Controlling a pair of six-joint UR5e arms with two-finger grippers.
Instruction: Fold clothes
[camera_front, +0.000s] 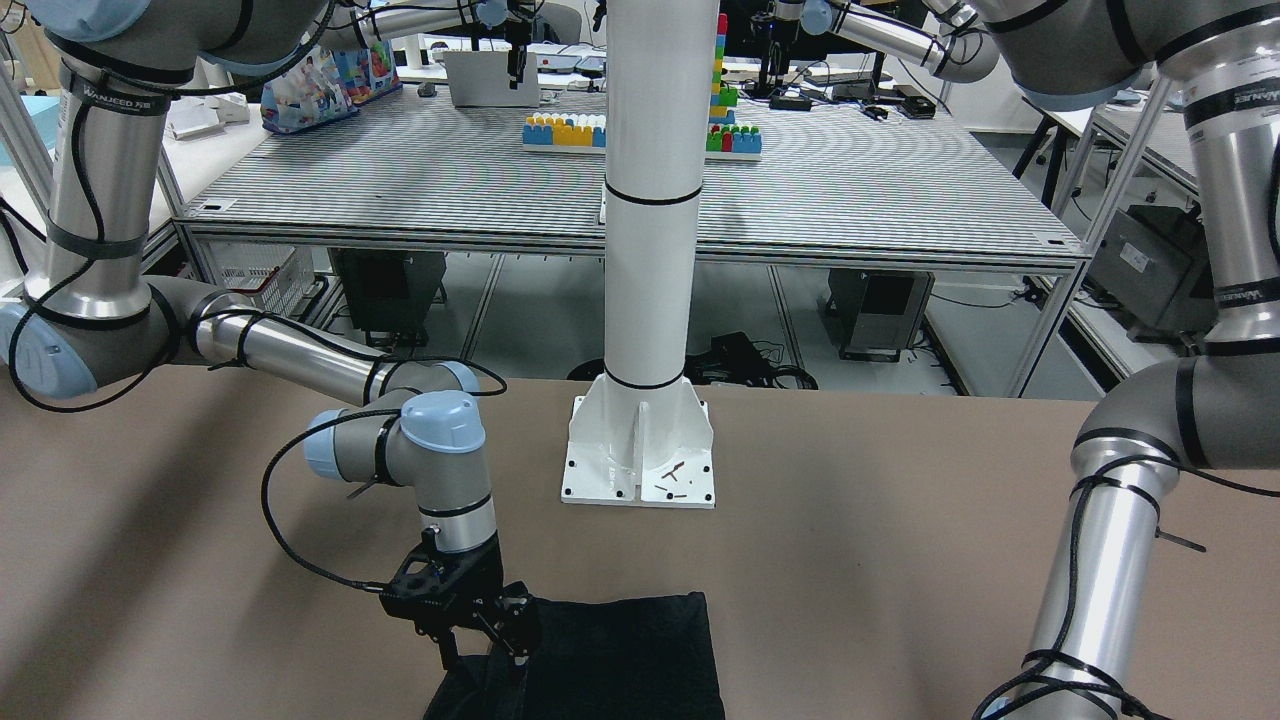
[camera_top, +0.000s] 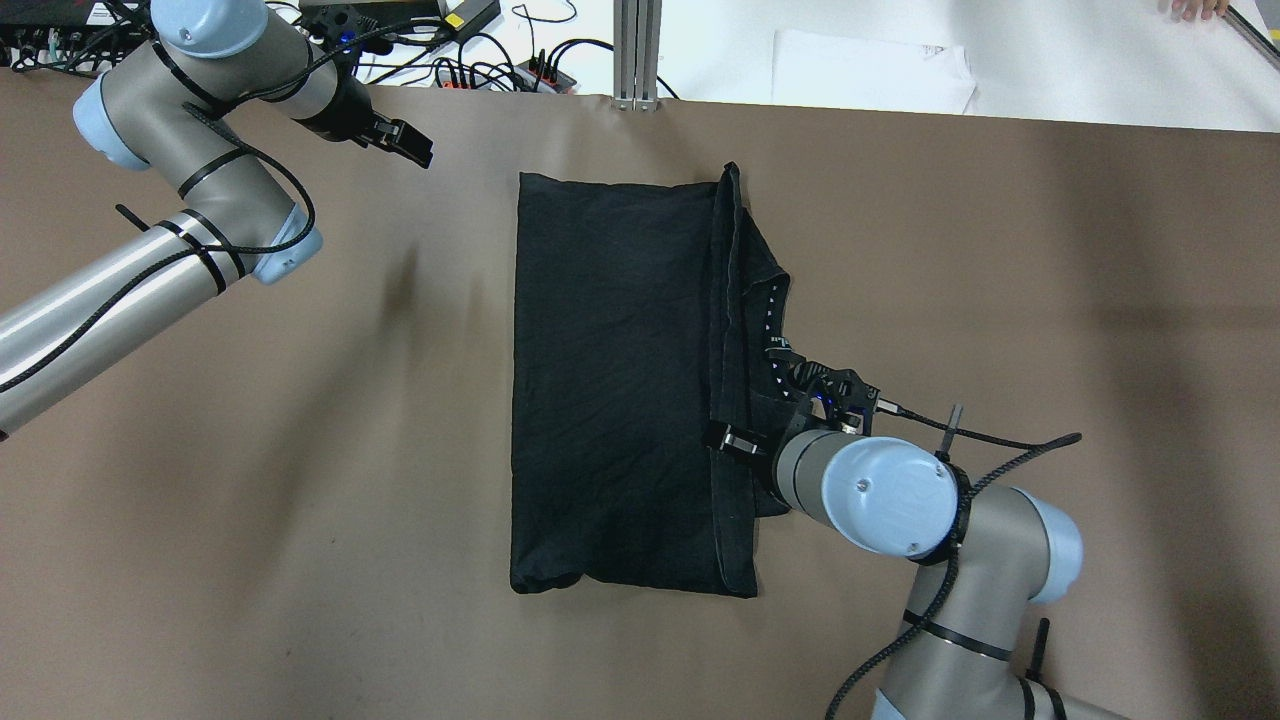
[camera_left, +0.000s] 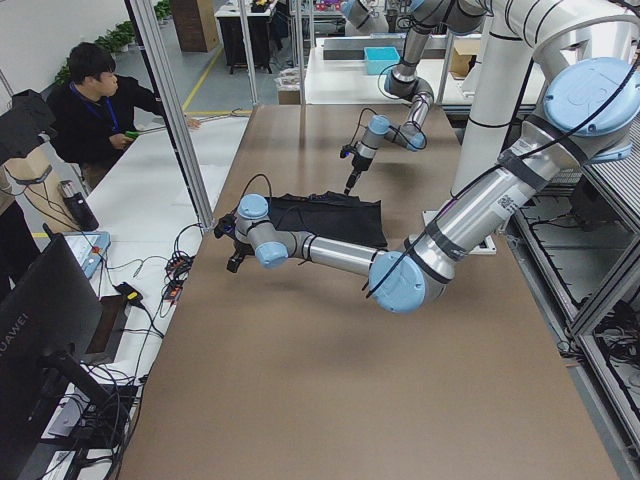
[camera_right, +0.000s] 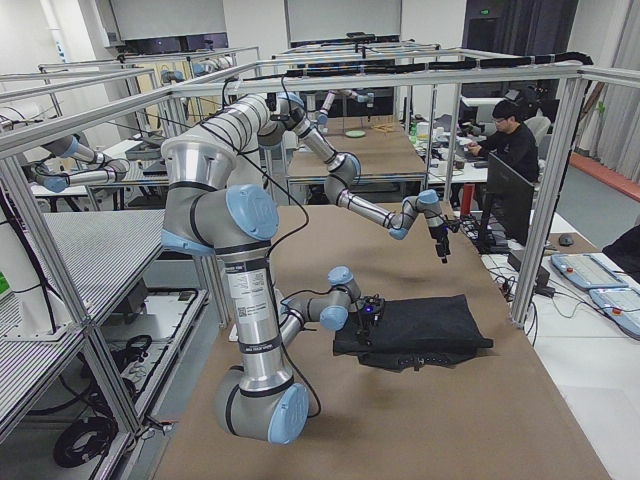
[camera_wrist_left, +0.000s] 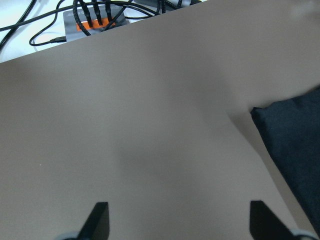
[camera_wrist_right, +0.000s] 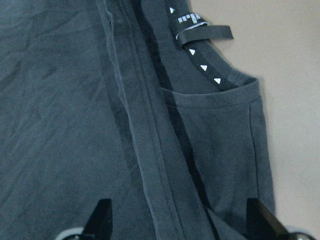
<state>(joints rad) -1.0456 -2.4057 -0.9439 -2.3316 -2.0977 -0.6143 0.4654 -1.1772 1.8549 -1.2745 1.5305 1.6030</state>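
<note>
The clothes are one black garment (camera_top: 610, 380) lying folded in a tall rectangle mid-table, with a loose flap and a neckline with small white print (camera_wrist_right: 197, 52) along its right edge. My right gripper (camera_top: 762, 405) hangs open just over that right edge, fingers (camera_wrist_right: 100, 220) spread with fabric below and nothing pinched; it also shows in the front view (camera_front: 490, 640). My left gripper (camera_top: 400, 145) stands open over bare table off the garment's far left corner (camera_wrist_left: 295, 150), fingers (camera_wrist_left: 97, 220) wide apart and holding nothing.
The white pillar base (camera_front: 640, 460) stands at the robot's side of the brown table. Cables and a power strip (camera_top: 480, 60) and a white sheet (camera_top: 870, 70) lie beyond the far edge. A person (camera_left: 95, 105) sits at a desk there.
</note>
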